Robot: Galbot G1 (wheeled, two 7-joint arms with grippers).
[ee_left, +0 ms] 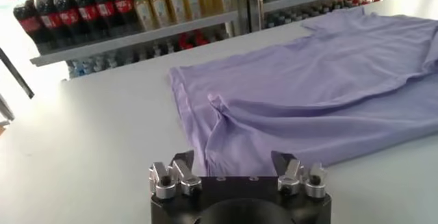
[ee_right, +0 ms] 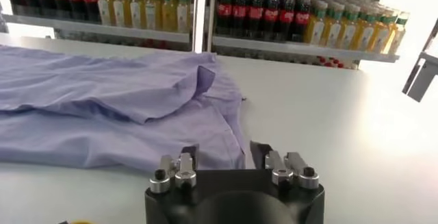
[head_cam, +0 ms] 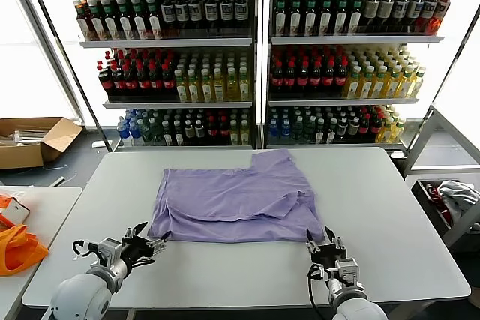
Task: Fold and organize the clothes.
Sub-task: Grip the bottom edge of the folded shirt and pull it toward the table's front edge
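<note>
On table (head_cam: pixel 420 260), folded T-shirt (head_cam: pixel 240 196); both pincers at near hem corners, apart.

Setting: mock shop inside a lab space
Evidence 1: tall retail shelving (head_cam: pixel 255 43) stocked with rows of bottled drinks (head_cam: pixel 165 80) (sorted by colour)
Evidence 2: plain white worktable (head_cam: pixel 405 245) in front
Evidence 3: open cardboard box (head_cam: pixel 34 140) on the floor
</note>
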